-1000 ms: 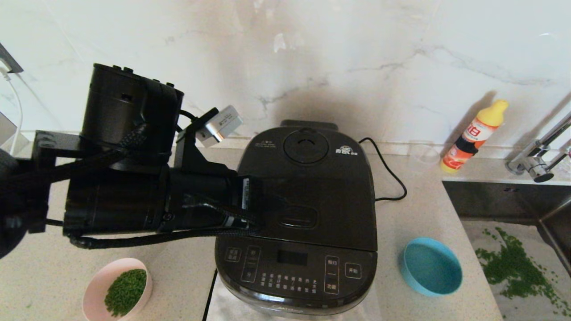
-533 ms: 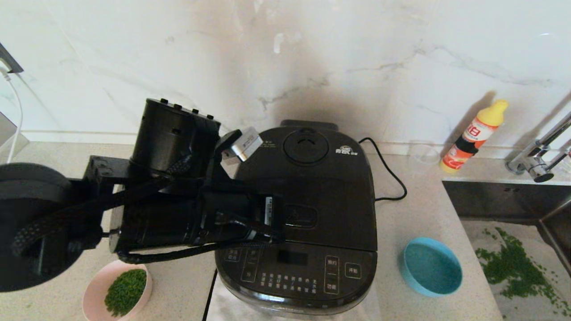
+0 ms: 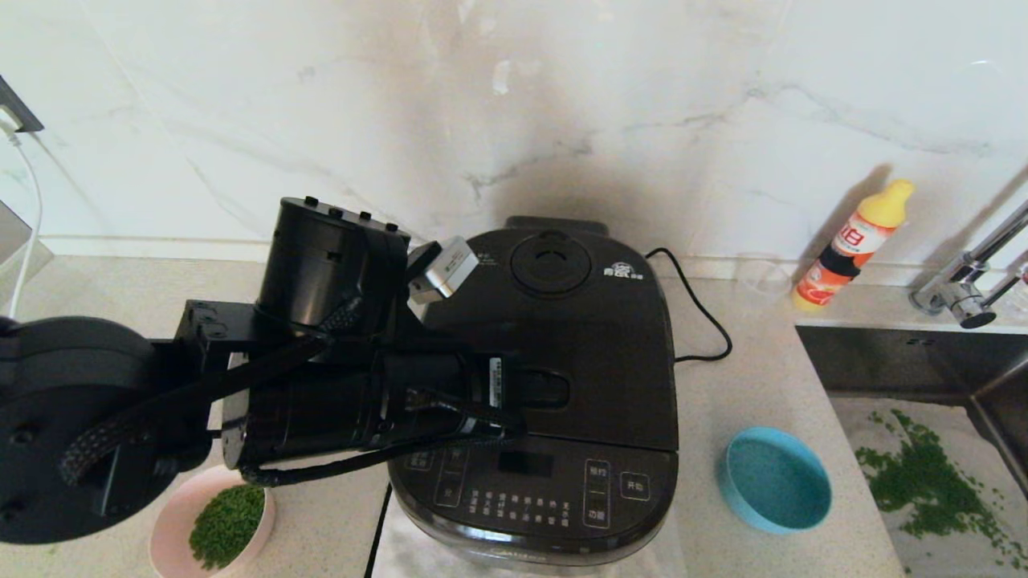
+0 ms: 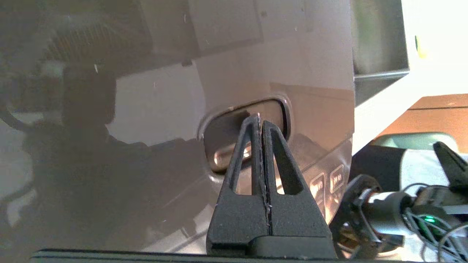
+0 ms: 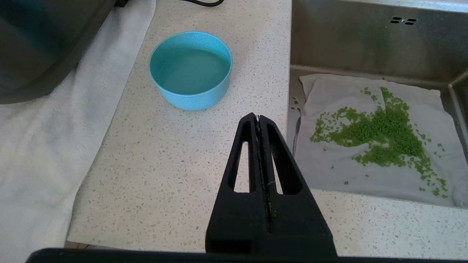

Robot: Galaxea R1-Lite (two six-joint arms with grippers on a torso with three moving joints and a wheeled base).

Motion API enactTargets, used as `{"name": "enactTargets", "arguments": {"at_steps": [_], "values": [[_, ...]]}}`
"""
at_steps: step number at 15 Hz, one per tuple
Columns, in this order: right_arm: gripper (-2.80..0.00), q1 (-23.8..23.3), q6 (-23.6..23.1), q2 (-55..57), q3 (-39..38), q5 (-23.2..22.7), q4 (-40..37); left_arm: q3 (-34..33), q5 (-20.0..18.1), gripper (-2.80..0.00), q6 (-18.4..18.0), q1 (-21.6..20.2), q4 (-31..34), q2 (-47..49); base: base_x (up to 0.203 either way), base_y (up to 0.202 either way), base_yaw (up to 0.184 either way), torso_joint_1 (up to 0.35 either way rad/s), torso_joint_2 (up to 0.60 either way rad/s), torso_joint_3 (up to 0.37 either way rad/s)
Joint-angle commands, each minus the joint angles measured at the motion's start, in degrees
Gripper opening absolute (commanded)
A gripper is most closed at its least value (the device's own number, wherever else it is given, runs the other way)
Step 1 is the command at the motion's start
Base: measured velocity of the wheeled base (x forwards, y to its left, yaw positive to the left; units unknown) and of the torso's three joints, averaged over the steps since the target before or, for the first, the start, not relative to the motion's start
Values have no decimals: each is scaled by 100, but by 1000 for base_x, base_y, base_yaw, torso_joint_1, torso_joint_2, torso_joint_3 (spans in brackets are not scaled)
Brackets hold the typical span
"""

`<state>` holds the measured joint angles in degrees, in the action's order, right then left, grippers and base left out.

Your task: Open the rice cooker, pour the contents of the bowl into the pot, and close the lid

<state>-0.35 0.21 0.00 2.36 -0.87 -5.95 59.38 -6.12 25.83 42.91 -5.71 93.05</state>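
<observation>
**On the latch button, lid not open yet**

Closest to us, the bowl (image 3: 213,526) sits on the counter by the cooker's front left corner with the green bits (image 3: 227,524) heaped inside, so we reckon nothing's been poured. Just past it, our left gripper (image 4: 260,126) has its fingers pressed flat together, holding nothing, with the tips right on the oblong latch button (image 4: 244,140) at the front of the lid (image 3: 554,337). Whether it's actually pushing down or only touching, we can't say. Further back, the lid lies flat on the rice cooker (image 3: 542,393), so the pot isn't visible at all.

So we're basically on step one: opening, pouring and closing are all left.

Off to the right, our right gripper (image 5: 260,126) is closed on nothing too, hanging over bare counter near a blue bowl (image 5: 191,69) and the sink (image 5: 365,40).
</observation>
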Motion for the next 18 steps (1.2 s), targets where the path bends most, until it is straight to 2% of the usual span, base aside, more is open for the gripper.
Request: {"name": "enactTargets", "arguments": {"at_steps": [1,3,12,16,18], "values": [[-280,0,-4,9,1,-1,-3,-20,11,-280,76,1,0,-95,0,0,0,0,0,0],[-280,0,2,9,1,-1,-3,174,43,-280,109,-6,0,-328,0,0,0,0,0,0],[-280,0,-4,9,1,-1,-3,1408,850,-280,56,-63,-34,-820,0,0,0,0,0,0],[-280,0,-4,9,1,-1,-3,1969,1151,-280,-449,-81,-24,-1440,0,0,0,0,0,0],[-280,0,-4,9,1,-1,-3,2169,1203,-280,-569,-81,74,-1838,0,0,0,0,0,0]]}}
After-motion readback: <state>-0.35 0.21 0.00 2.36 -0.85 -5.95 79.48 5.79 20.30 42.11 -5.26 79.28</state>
